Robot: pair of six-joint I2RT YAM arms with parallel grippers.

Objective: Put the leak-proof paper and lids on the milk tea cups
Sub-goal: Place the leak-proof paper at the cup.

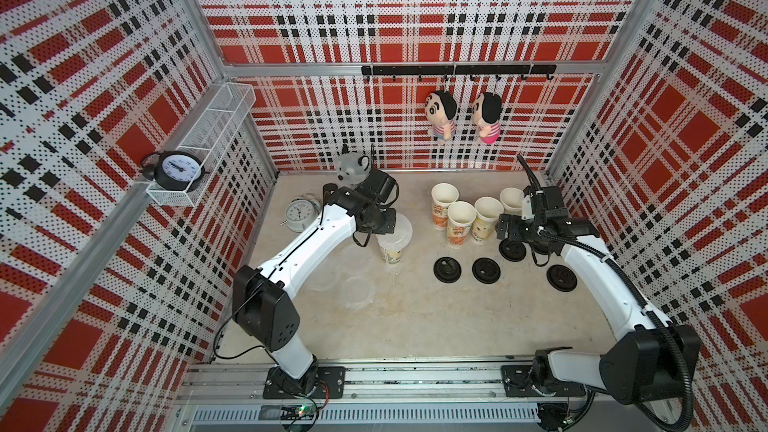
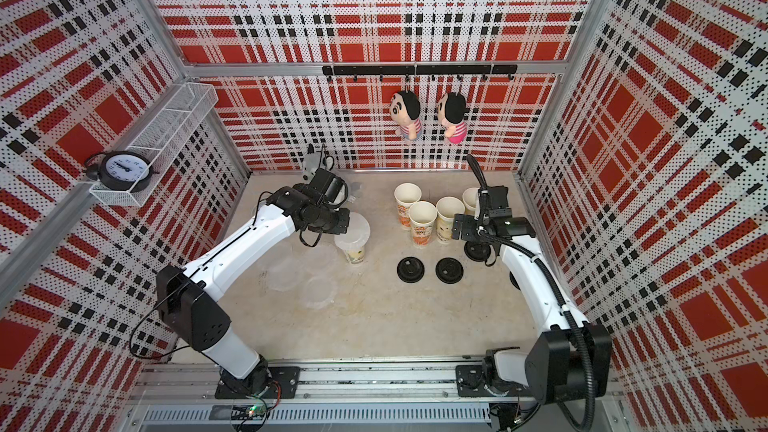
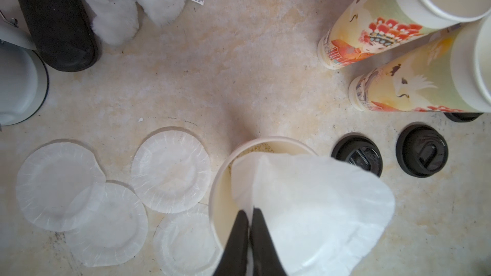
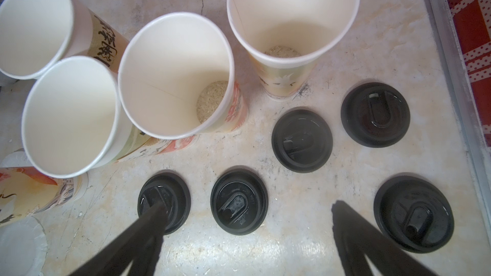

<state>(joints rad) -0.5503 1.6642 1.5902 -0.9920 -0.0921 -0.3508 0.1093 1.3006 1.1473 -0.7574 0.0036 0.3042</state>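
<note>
Paper (image 3: 313,208) in left pincer (image 3: 249,211), wrist and top views

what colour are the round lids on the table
The lids are black, clearest in the right wrist view.

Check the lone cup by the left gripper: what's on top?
A paper sheet, pinched by the left gripper, lies tilted over part of the cup mouth. It hides most of the inside.
</note>
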